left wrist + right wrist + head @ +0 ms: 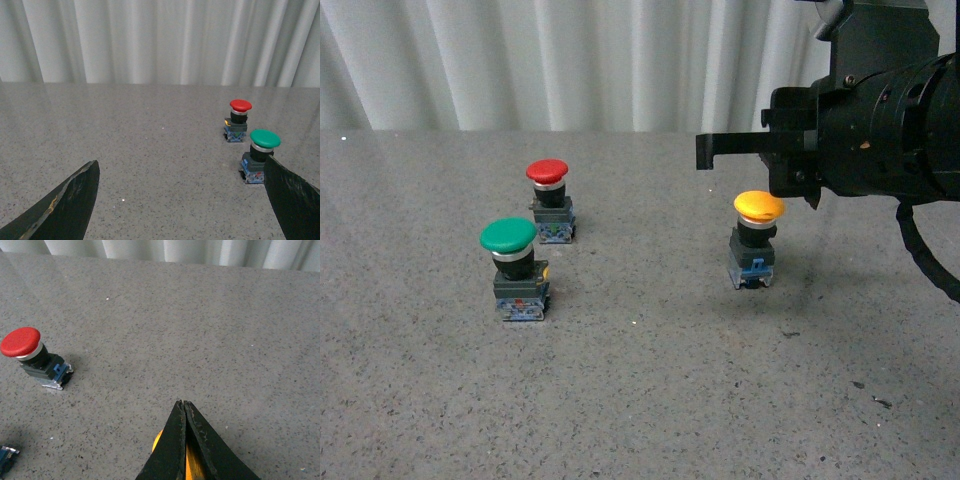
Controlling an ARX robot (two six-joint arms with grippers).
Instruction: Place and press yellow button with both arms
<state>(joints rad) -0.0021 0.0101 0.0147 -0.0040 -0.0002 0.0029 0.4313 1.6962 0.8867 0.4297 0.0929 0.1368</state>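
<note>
**Stage shown: pressing, as judged from the layout.** The yellow button (pixel 757 238) stands base-down on the table (pixel 640 400), cap up, just beneath the right gripper (pixel 182 405). Placing therefore looks done, and the press is not yet made.

**Right gripper.** Its fingers are pressed flat together with nothing between them. The right wrist view shows a sliver of yellow cap under the fingers, behind their tips. In the front view the tips reach past the cap and sit above it, clear of it.

**Next move (a judgement).** Draw the closed tips back over the centre of the cap, then come straight down. An off-centre push could tip the button on its small base.

**Left gripper.** The left gripper (pixel 181 162) is spread wide and holds nothing, low over the table. It does not show in the front view, so where it lies relative to the yellow button cannot be told. Steadying the button's black body may be its share of the press.

**Surroundings.** The green button (pixel 261 156) stands close beside one finger of the left gripper, with the red button (pixel 239 120) just beyond it. Both are well apart from the right gripper, out past its tips. Nothing lies between the right gripper and the cap. The green button is the likelier thing to be knocked if the left arm swings across.
</note>
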